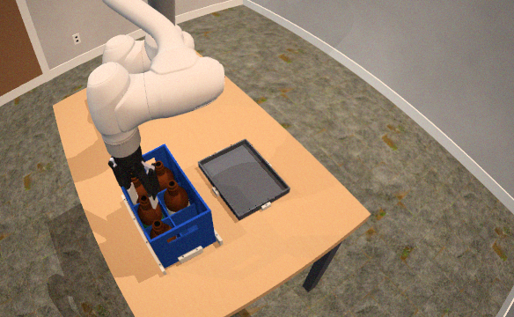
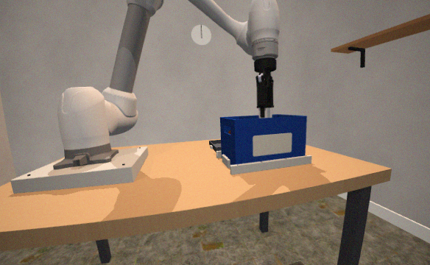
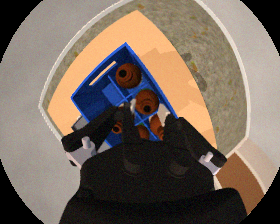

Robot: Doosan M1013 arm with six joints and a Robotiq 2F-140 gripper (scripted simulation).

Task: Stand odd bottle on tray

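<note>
The blue crate [image 1: 172, 250] [image 2: 244, 138] [image 3: 88, 103] holds five brown bottles upright. Three form the row along one long side: an end bottle [image 1: 157, 230] [image 3: 128, 75], a middle bottle [image 1: 149, 213] [image 3: 147, 102] and a third bottle [image 1: 140, 189] [image 3: 157, 129]. Two more bottles [image 1: 176, 198] [image 1: 164, 174] stand in the other row. My gripper [image 1: 143, 194] [image 2: 265, 112] [image 3: 147, 106] points down at the crate's rim, partly open, with its fingers around the upper part of the middle bottle, not closed on it. That bottle's neck is partly hidden by the fingers. The dark grey tray [image 1: 239, 187] [image 2: 215, 144] lies flat, with no bottle on it.
White brackets [image 1: 190, 254] [image 2: 270, 165] border the crate's base, and small ones [image 1: 266, 205] touch the tray. The crate's walls and dividers stand close around the bottles. The arm's base [image 2: 86, 129] is on the same table. A wall shelf [image 2: 395, 33] is at the right.
</note>
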